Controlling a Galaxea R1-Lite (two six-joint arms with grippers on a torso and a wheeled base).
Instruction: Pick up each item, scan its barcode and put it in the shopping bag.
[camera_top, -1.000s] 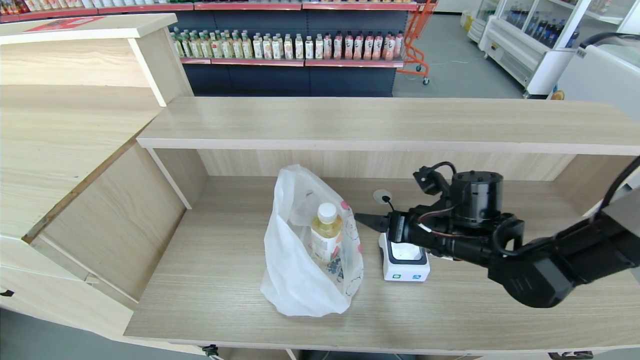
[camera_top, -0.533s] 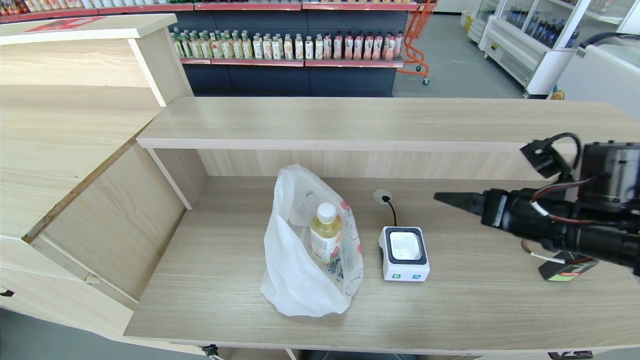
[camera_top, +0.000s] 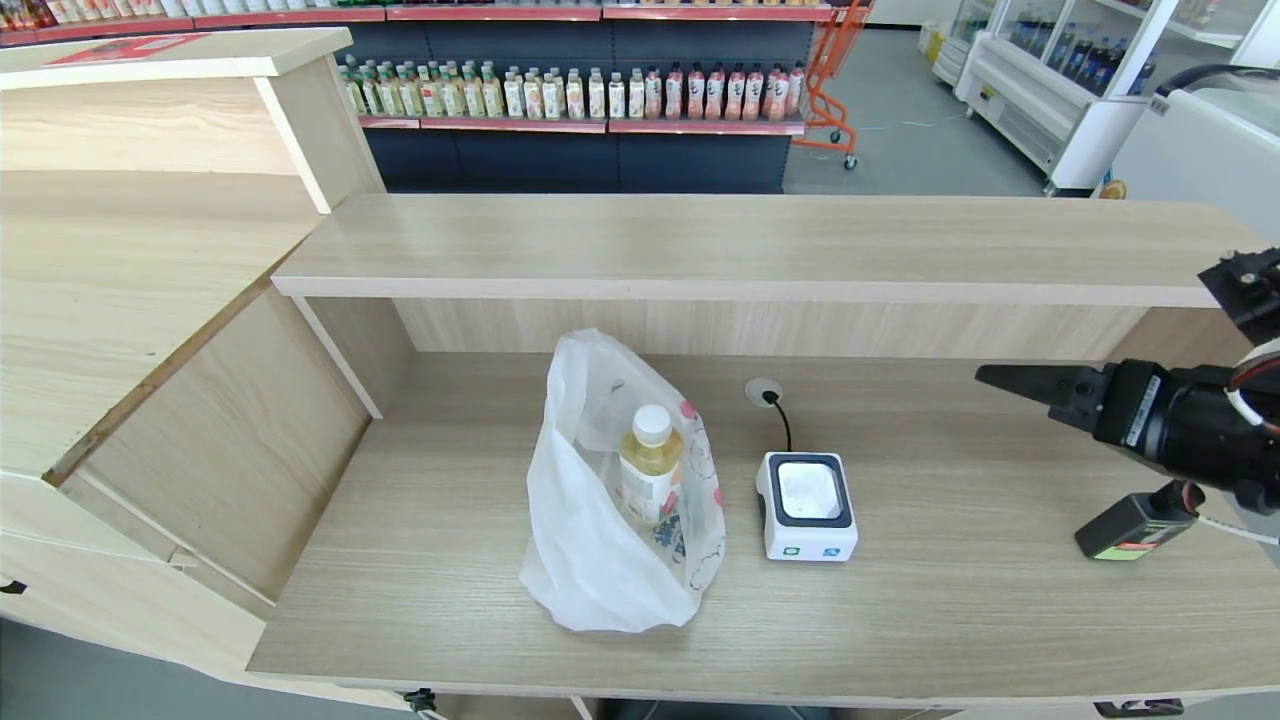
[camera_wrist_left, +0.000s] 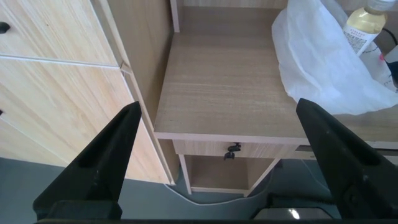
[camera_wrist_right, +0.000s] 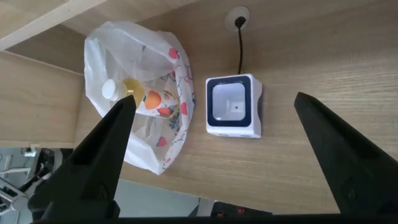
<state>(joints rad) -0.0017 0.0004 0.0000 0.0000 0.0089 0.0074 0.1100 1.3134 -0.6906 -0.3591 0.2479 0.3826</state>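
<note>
The bottle (camera_top: 651, 470) base is veiled by the shopping bag (camera_top: 590, 560). The dark box (camera_top: 1125, 530) is partly covered by the right arm (camera_top: 1190, 430).

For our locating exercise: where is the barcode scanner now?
Head view: the barcode scanner sits on the counter, just right of the shopping bag, left of the right gripper.

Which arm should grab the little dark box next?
Right, I think. The right claw is open and empty, close by the little dark box at the counter's right end. The left claw hangs off the far left end, beyond the shopping bag.
</note>
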